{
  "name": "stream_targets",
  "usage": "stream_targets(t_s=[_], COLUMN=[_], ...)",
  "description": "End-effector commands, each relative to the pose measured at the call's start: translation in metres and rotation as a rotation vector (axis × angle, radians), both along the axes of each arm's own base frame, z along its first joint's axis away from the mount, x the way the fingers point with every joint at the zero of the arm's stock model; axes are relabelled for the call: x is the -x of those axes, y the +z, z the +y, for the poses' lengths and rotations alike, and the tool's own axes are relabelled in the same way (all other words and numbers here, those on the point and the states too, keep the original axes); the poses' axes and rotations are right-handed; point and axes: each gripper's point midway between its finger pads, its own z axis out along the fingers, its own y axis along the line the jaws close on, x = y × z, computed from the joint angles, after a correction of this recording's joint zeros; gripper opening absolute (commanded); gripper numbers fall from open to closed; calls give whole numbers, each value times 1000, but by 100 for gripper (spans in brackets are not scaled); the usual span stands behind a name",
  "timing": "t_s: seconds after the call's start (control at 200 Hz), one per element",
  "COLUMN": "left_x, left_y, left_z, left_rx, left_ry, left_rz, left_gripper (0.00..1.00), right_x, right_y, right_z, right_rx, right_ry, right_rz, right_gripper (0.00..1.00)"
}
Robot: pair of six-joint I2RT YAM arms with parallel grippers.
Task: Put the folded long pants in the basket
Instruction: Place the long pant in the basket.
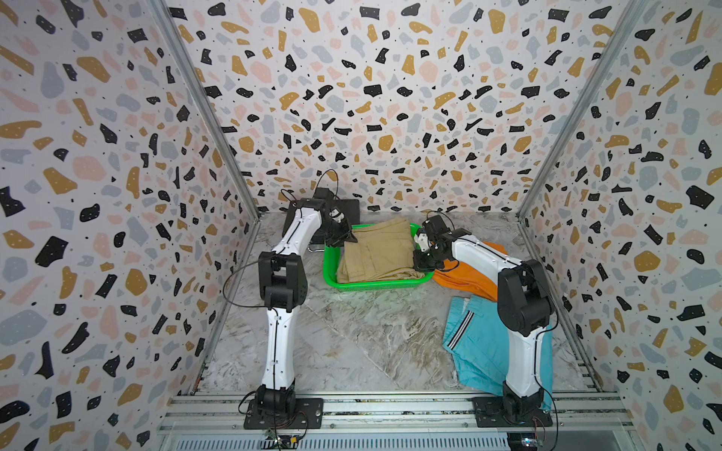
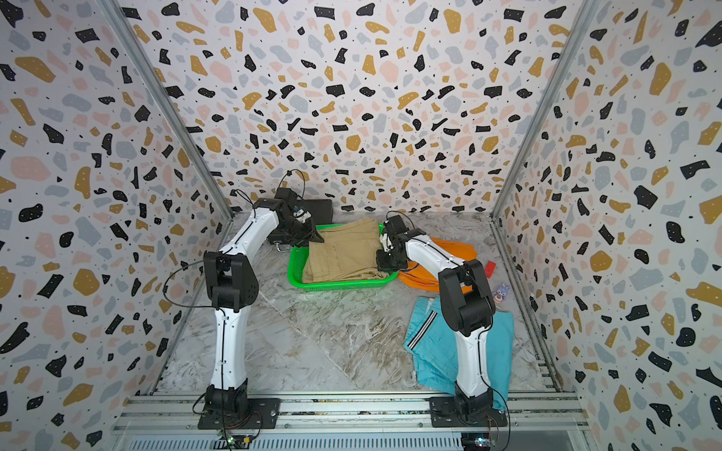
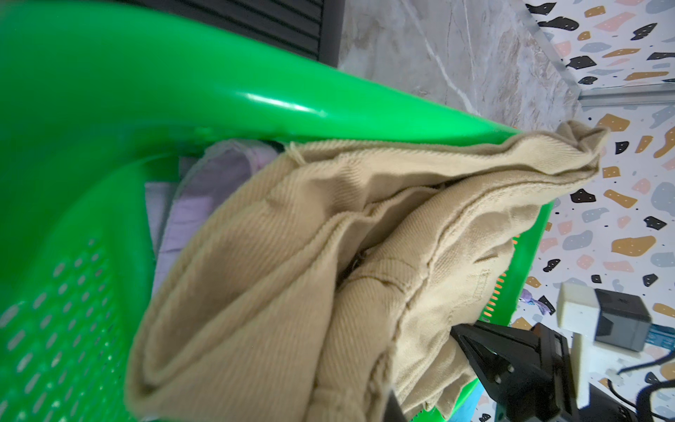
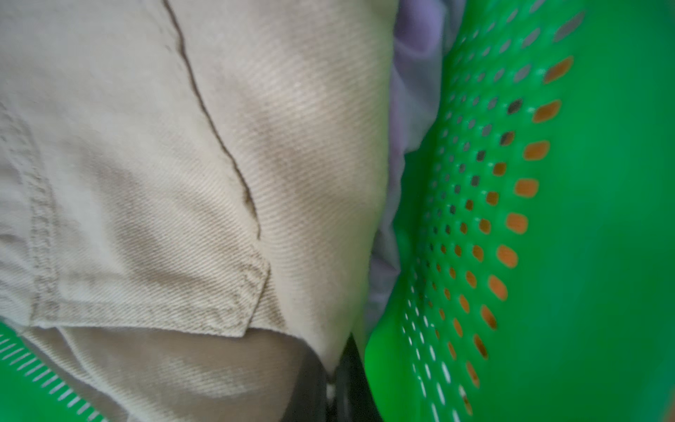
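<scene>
Your right claw [image 1: 422, 267] is pinched shut on the tan pants [image 1: 377, 250], which lie in the basket [image 1: 330, 273] at its 9 o'clock, long axis 9-to-3; left claw [image 1: 345, 239] at their 10 o'clock corner, grip unclear.

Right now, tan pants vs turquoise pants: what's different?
Place: the tan pants lie in the green basket; the turquoise pants lie on the marble table.
Look: the tan pants are plain; the turquoise pants have striped trim.
Handling: the left hand and right hand are at the tan pants' edges; neither is at the turquoise pants.
Shared: both are folded cloth.
</scene>
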Motion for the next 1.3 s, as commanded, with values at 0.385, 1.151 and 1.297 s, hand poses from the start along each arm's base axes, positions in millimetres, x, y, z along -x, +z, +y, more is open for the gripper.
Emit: stream_targets(t_s=[0.385, 1.151, 1.297], left_x=[14, -7, -18], left_y=[64, -16, -34], left_z=[18, -7, -4], left_rx=[-141, -113, -113], left_ry=[49, -24, -11], left_rz=[-168, -52, -36], left_gripper=[100, 84, 85], right_x=[2, -65, -57], right_y=[109, -17, -41], right_z=[-25, 30, 21], right_rx=[47, 90, 141], right_ry=[-39, -25, -32], right_rz=[-192, 22, 70], right_gripper=[37, 24, 22])
